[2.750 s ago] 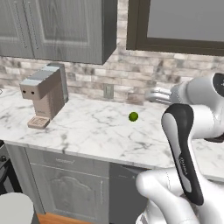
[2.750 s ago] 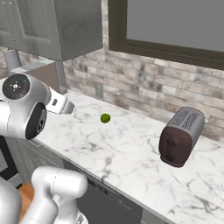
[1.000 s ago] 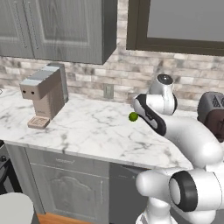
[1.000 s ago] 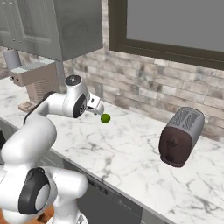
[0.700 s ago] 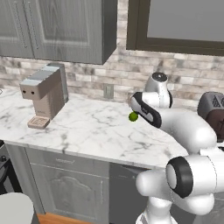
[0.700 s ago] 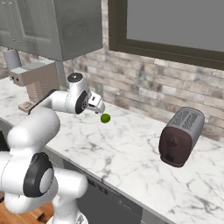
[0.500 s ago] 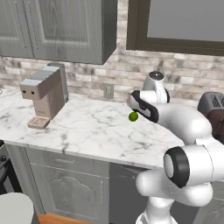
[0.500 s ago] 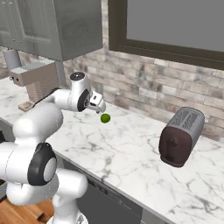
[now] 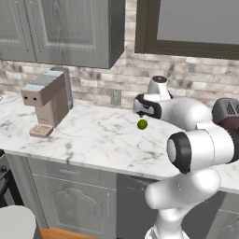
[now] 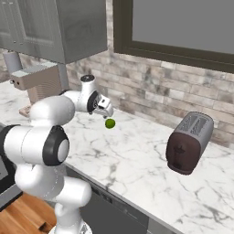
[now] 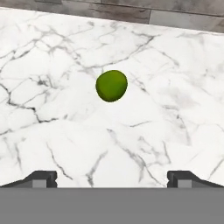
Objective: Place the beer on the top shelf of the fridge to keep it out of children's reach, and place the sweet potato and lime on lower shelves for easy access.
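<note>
LIGHT: even, bright, diffuse | SHADOWS: faint on white veined marble counter | GLARE: none | FOCUS: sharp, rendered; slight pixel softness | DISTORTION: none

The lime is yellow-green against the white marble counter, which is veined in grey. Behind the counter runs a brick backsplash in mottled grey-brown; the toaster on the counter is dark brown, the coffee machine beige-grey.
</note>
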Robot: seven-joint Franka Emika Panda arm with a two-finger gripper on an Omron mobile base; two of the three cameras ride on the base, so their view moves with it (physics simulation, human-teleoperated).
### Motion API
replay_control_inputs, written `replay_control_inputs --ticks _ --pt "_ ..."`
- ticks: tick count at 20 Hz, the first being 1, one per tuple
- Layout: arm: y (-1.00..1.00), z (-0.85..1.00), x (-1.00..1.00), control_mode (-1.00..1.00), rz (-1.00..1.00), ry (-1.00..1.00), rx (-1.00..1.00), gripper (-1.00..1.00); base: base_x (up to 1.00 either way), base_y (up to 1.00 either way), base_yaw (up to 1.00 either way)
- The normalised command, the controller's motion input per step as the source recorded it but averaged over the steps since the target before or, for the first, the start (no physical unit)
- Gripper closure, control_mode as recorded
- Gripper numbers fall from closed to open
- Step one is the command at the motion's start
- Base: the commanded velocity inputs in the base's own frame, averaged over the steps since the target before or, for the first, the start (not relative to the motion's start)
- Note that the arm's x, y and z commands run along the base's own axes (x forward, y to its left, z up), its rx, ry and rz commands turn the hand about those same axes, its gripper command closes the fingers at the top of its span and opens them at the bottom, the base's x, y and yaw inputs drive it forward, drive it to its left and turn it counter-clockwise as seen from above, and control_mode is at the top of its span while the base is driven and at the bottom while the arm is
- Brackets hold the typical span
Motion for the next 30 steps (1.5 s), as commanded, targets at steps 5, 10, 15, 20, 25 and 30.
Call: replay_control_inputs --ticks 5,10,15,20,25,30 --pt "-0.12 -0.3 0.25 -1.0 -0.01 0.03 0.0 -1.0 0.0 0.0 0.0" --pt "-0.18 -0.4 0.13 -1.0 -0.02 0.02 0.0 -1.0 0.0 0.0 0.0" --pt "-0.02 -0.49 0.11 -1.0 -0.02 0.0 0.0 -1.0 0.0 0.0 0.0" --pt "0.0 -0.38 0.19 -1.0 0.0 0.0 0.0 -1.0 0.0 0.0 0.0" --pt "0.0 -0.2 0.28 -1.0 0.0 0.0 0.0 -1.0 0.0 0.0 0.0" --pt "0.0 -0.14 0.31 -1.0 0.0 0.0 0.0 -1.0 0.0 0.0 0.0"
